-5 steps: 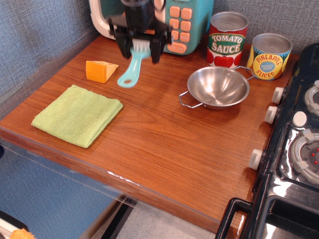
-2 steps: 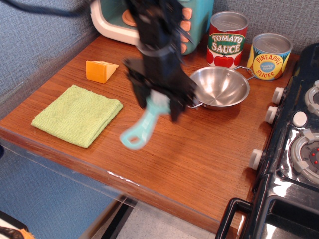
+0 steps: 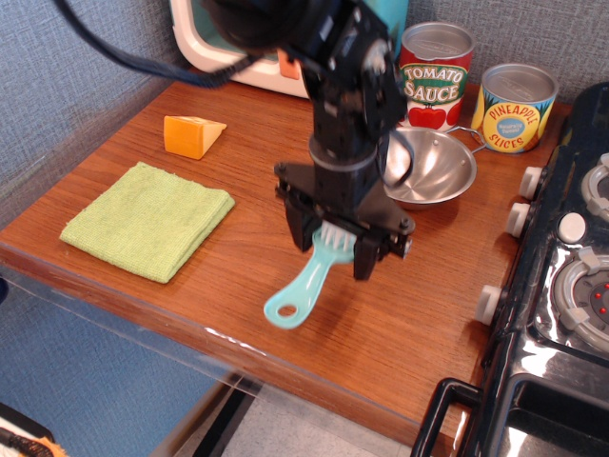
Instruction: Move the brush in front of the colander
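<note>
Wooden counter (image 3: 400, 314): cans (image 3: 433, 76) behind colander (image 3: 442, 167)

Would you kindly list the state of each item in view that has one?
gripper: shut on the brush head
brush: held, handle slanting down toward the table edge
colander: upright, nothing visible inside
cloth: folded, lying flat
tomato can: upright, lid closed
pineapple can: upright, lid closed

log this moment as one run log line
hand: shut on brush | brush: held handle-down, in front of colander | release: not yet done
</note>
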You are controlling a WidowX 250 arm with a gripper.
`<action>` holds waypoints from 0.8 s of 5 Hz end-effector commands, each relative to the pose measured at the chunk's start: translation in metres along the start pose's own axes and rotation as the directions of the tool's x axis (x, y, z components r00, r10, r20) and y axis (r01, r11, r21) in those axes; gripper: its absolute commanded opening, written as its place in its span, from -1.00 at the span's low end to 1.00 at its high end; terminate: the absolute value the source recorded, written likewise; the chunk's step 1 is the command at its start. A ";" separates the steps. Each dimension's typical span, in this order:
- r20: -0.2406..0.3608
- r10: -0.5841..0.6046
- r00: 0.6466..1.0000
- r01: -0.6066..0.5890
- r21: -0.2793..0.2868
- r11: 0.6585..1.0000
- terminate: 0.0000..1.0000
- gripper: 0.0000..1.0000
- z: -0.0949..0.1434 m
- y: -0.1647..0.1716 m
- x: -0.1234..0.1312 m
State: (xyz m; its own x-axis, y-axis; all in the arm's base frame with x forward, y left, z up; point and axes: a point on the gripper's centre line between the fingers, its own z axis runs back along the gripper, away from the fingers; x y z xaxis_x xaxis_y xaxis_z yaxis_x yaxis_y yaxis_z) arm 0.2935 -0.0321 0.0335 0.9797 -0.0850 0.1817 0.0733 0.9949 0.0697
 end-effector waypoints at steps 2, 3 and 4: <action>-0.007 0.091 0.996 -0.091 -0.045 0.995 -1.00 1.00 0.011 0.007 0.011; 0.033 0.067 0.997 -0.065 -0.072 0.995 -1.00 1.00 0.045 0.015 0.015; 0.083 0.044 0.996 -0.037 -0.075 0.996 -1.00 1.00 0.093 0.035 0.019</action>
State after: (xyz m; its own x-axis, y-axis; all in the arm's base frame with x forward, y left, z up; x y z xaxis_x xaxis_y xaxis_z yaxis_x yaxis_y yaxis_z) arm 0.2948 -0.0136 0.1130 0.9770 -0.0343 0.2102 0.0394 0.9990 -0.0198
